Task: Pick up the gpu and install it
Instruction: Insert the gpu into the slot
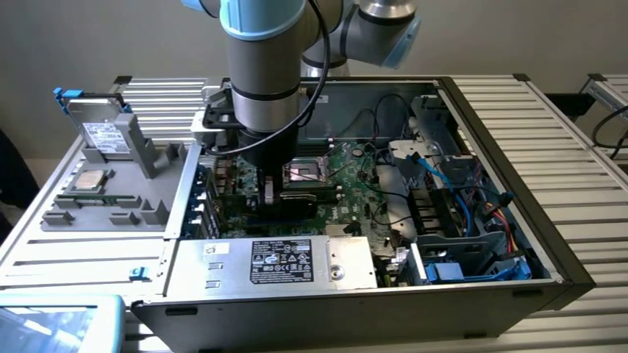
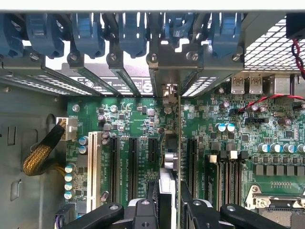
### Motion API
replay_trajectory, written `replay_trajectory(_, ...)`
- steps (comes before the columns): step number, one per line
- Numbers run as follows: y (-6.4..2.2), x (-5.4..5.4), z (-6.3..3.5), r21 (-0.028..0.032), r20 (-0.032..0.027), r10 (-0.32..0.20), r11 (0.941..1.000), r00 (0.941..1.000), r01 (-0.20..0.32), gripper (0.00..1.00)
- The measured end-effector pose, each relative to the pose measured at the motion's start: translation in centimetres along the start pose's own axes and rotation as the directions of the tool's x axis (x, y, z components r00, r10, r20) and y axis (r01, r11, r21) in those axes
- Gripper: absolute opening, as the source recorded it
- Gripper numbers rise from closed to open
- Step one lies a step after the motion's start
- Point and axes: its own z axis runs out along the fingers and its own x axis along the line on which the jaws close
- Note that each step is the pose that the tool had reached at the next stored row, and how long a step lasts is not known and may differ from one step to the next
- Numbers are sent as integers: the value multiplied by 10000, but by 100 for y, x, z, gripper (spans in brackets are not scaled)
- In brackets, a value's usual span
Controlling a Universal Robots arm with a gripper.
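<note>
Wrist view: black jaws (image 2: 169, 200), partly open, grip the thin green-edged gpu card (image 2: 178, 143) standing edge-on over the green motherboard (image 2: 138, 119) slots inside the open computer case (image 1: 510, 243).

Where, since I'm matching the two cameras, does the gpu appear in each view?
Exterior view: the gpu is the dark card directly under the arm's wrist, over the motherboard.
Wrist view: the gpu stands edge-on, gripped in the pincer, among the expansion slots.
Shared landmark: the CPU socket beside it.
</note>
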Motion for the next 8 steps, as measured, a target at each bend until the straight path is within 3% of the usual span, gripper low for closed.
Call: replay_trajectory(8, 1, 0, 14, -1, 1, 37, 10000, 10000, -37, 28)
